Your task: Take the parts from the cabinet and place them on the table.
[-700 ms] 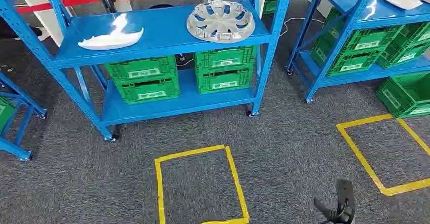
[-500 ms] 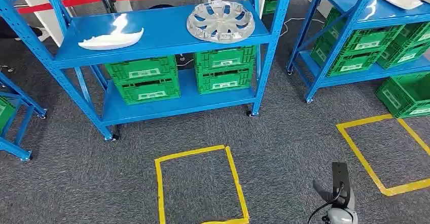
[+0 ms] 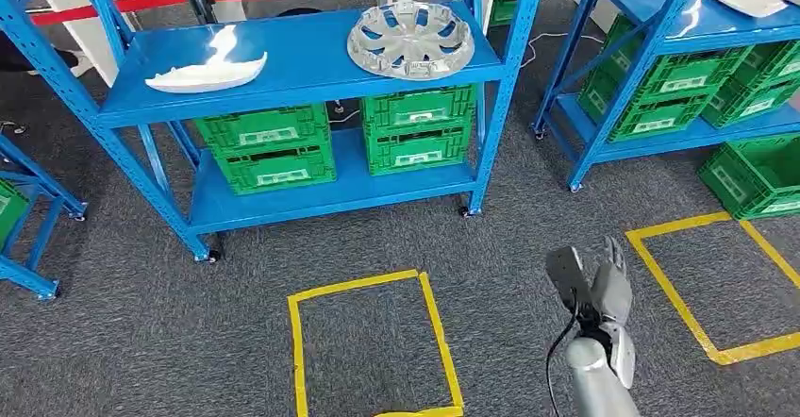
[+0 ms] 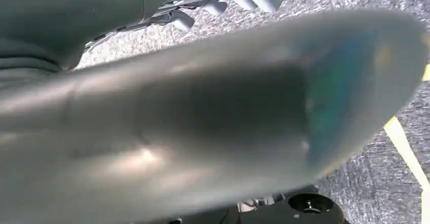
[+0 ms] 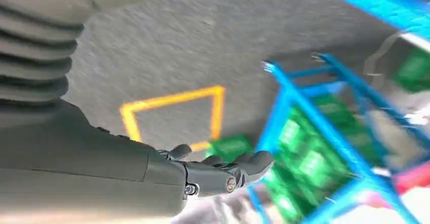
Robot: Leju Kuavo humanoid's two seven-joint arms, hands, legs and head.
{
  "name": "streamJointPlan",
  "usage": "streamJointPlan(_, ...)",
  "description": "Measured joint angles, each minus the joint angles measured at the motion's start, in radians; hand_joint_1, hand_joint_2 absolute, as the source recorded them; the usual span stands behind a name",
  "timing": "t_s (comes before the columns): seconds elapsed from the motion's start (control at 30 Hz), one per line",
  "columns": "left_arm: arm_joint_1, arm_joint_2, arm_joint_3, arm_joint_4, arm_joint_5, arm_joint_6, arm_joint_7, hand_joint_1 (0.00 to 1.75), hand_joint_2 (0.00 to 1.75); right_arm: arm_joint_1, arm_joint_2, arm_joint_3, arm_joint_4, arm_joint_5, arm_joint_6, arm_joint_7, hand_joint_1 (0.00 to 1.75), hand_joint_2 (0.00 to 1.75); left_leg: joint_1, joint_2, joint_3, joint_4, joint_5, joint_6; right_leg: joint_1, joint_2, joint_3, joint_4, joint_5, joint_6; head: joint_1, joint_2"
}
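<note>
Our right hand [image 3: 597, 290], fingers loosely apart and empty, sits well short of the silver spoked wheel cover [image 3: 409, 38] up-left on the blue metal rack [image 3: 302, 87].

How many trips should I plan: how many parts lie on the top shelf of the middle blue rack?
2. A white curved plastic panel lies at the left of the blue metal shelf, and a silver round wheel cover at its right. Nothing there looks hidden.

Right-wrist view – blue rack [image 5: 324, 133], green crates [image 5: 309, 165] motion-blurred.
</note>
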Motion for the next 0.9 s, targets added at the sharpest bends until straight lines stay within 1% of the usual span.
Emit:
streamJointPlan(0.27, -0.009, -0.009, 0.031, 0.009, -0.059, 0.042, -0.037, 0.00, 0.00, 0.017, 0.007, 0.185, -0.171, 0.172, -0.031, 0.021, 0.00, 0.00, 0.000, 0.000, 0.000, 0.000, 0.000, 0.000, 0.000, 0.000, 0.000, 0.000, 0.000, 0.000, 0.000, 0.000)
streamJointPlan(0.57, -0.018, -0.018, 0.050, 0.017, -0.124, 0.080, -0.072, 0.00, 0.00, 0.040, 0.007, 0.394, -0.362, 0.371, -0.033, 0.059, 0.00, 0.00, 0.000, 0.000, 0.000, 0.000, 0.000, 0.000, 0.000, 0.000, 0.000, 0.000, 0.000, 0.000, 0.000, 0.000)
streamJointPlan(0.6, -0.019, -0.019, 0.051, 0.018, -0.131, 0.083, -0.073, 0.00, 0.00, 0.040, 0.007, 0.411, -0.378, 0.389, -0.033, 0.063, 0.00, 0.00, -0.008, 0.001, -0.002, 0.008, -0.004, 0.006, -0.006, 0.000, 0.000, -0.011, 0.005, 0.007, 0.000, 0.000)
streamJointPlan(0.63, -0.020, -0.020, 0.051, 0.018, -0.140, 0.088, -0.076, 0.00, 0.00, 0.040, 0.007, 0.436, -0.400, 0.414, -0.032, 0.069, 0.00, 0.00, -0.006, -0.001, 0.000, -0.001, -0.002, 0.013, -0.007, -0.001, 0.001, -0.014, 0.007, 0.012, 0.000, 0.000)
streamJointPlan(0.67, -0.023, -0.022, 0.052, 0.019, -0.150, 0.092, -0.079, 0.00, 0.00, 0.041, 0.007, 0.458, -0.427, 0.435, -0.032, 0.077, 0.00, 0.00, -0.004, 0.000, 0.009, -0.023, 0.004, 0.018, -0.002, -0.002, 0.008, -0.021, 0.007, 0.017, -0.001, 0.000)
streamJointPlan(0.7, -0.023, -0.024, 0.052, 0.020, -0.158, 0.095, -0.082, 0.00, 0.00, 0.041, 0.005, 0.478, -0.449, 0.455, -0.032, 0.082, 0.00, 0.00, 0.006, 0.002, 0.022, -0.042, 0.015, 0.020, -0.007, -0.002, 0.010, -0.015, 0.006, 0.017, 0.003, 0.000)
streamJointPlan(0.73, -0.026, -0.026, 0.052, 0.020, -0.167, 0.101, -0.083, 0.00, 0.00, 0.036, 0.002, 0.503, -0.469, 0.481, -0.032, 0.088, 0.00, 0.00, 0.006, 0.003, 0.029, -0.053, 0.019, 0.025, -0.003, 0.000, -0.014, 0.027, -0.015, 0.017, 0.004, 0.000)
streamJointPlan(0.77, -0.029, -0.026, 0.052, 0.021, -0.175, 0.105, -0.084, 0.00, 0.00, 0.036, 0.001, 0.531, -0.486, 0.505, -0.031, 0.095, 0.00, 0.00, 0.006, 0.005, 0.030, -0.055, 0.019, 0.025, -0.003, 0.001, -0.056, 0.098, -0.049, 0.018, 0.004, 0.000)
streamJointPlan(0.8, -0.031, -0.028, 0.053, 0.022, -0.183, 0.110, -0.084, 0.00, 0.00, 0.041, -0.003, 0.553, -0.500, 0.523, -0.029, 0.101, 0.00, 0.00, 0.006, 0.006, 0.029, -0.055, 0.017, 0.027, -0.004, 0.001, -0.109, 0.190, -0.086, 0.020, 0.005, 0.000)
streamJointPlan(0.83, -0.032, -0.029, 0.053, 0.023, -0.189, 0.114, -0.085, 0.00, 0.00, 0.046, -0.006, 0.574, -0.512, 0.542, -0.029, 0.108, 0.00, 0.00, 0.006, 0.006, 0.029, -0.054, 0.014, 0.027, -0.005, 0.001, -0.158, 0.267, -0.107, 0.021, 0.004, 0.000)
streamJointPlan(0.87, -0.031, -0.030, 0.053, 0.024, -0.196, 0.120, -0.086, 0.00, 0.00, 0.047, -0.011, 0.598, -0.525, 0.565, -0.028, 0.116, 0.00, 0.00, 0.007, 0.004, 0.030, -0.051, 0.011, 0.024, -0.006, 0.001, -0.194, 0.312, -0.104, 0.022, 0.005, 0.000)
streamJointPlan(0.9, -0.030, -0.030, 0.053, 0.025, -0.203, 0.126, -0.088, 0.00, 0.00, 0.047, -0.013, 0.618, -0.536, 0.586, -0.027, 0.123, 0.00, 0.00, 0.010, 0.002, 0.033, -0.047, 0.006, 0.018, -0.010, 0.001, -0.201, 0.294, -0.067, 0.024, 0.005, 0.000)
